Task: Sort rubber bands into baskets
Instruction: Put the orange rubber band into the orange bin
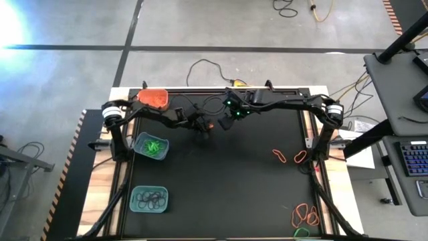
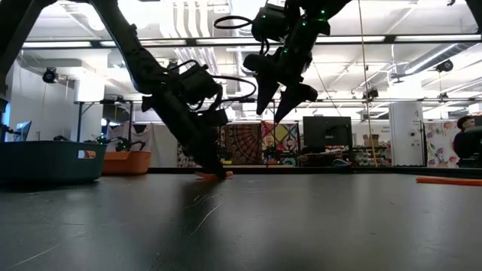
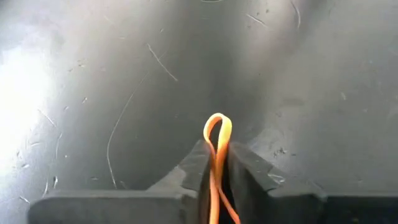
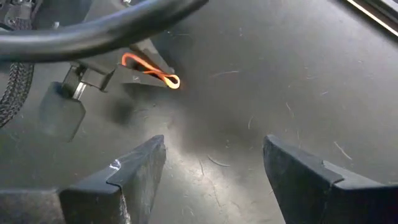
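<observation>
Orange rubber band [image 3: 217, 146] pinched in left gripper [image 3: 217, 163] at the mat; right gripper [image 4: 214, 168] spread above

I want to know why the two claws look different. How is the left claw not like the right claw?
The left gripper is shut on an orange rubber band; the right gripper is open and holds nothing. The left gripper reaches down to the black table; the right gripper hangs above it in the low view. Both are dark, two-fingered and near the table's middle.
</observation>
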`<state>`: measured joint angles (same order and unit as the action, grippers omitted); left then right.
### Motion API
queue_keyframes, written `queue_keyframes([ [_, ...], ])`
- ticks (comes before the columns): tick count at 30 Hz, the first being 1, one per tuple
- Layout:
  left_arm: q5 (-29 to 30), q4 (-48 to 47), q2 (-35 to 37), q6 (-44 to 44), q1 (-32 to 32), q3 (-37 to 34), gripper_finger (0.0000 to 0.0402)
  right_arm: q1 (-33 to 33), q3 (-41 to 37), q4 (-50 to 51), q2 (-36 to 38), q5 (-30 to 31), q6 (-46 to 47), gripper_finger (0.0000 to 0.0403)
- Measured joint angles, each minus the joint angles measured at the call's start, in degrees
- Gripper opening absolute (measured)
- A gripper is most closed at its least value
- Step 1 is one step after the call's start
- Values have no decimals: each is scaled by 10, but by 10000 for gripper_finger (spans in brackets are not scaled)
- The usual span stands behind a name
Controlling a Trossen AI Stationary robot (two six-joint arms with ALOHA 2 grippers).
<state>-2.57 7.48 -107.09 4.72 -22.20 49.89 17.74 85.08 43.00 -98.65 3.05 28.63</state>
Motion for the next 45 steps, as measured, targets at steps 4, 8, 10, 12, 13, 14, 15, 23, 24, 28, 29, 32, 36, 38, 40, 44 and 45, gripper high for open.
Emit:
queue_keyframes([
  [4, 1, -2, 3, -40, 0, 1, 5, 0, 0, 0, 0, 0, -6, 260],
  [8, 7, -26, 24, -80, -3, -2, 2, 0, -1, 15, 6, 0, -14, 258],
  [10, 8, -44, 47, -82, -8, -4, 1, 0, -1, 26, 16, 0, -16, 255],
  [12, 8, -58, 81, -76, -17, -4, 1, 0, -1, 39, 28, 1, -18, 251],
  [13, 8, -66, 98, -72, -23, -3, 1, 0, -1, 42, 35, 2, -21, 250],
  [14, 12, -78, 115, -69, -31, -3, 1, 1, -1, 46, 41, 5, -23, 248],
  [15, 24, -92, 131, -65, -40, -3, 1, 0, -1, 52, 47, 10, -23, 247],
  [23, 211, -202, 243, -65, -170, -8, 0, 0, -1, 66, 89, 35, -23, 242],
  [24, 254, -214, 250, -73, -192, -8, 0, 0, -1, 65, 91, 38, -23, 242],
  [28, 321, -261, 253, -61, -265, -9, 0, 0, -1, 64, 94, 52, -26, 240],
  [29, 321, -271, 253, -61, -277, -9, 0, 0, -1, 64, 92, 55, -27, 239],
  [32, 313, -323, 249, -91, -305, 2, 0, 1, -1, 64, 88, 60, -27, 238],
  [36, 252, -344, 228, -111, -324, 5, 0, 1, -1, 61, 86, 61, -27, 238],
  [38, 240, -333, 213, -116, -324, 4, 0, 1, -1, 59, 86, 61, -25, 238],
  [40, 238, -318, 195, -117, -324, 4, 0, 0, -1, 59, 86, 61, -22, 238],
  [44, 225, -307, 159, -123, -326, 4, 0, -2, -1, 60, 86, 59, -13, 237],
  [45, 225, -313, 152, -132, -328, 4, 0, -2, -1, 61, 86, 57, -8, 237],
])
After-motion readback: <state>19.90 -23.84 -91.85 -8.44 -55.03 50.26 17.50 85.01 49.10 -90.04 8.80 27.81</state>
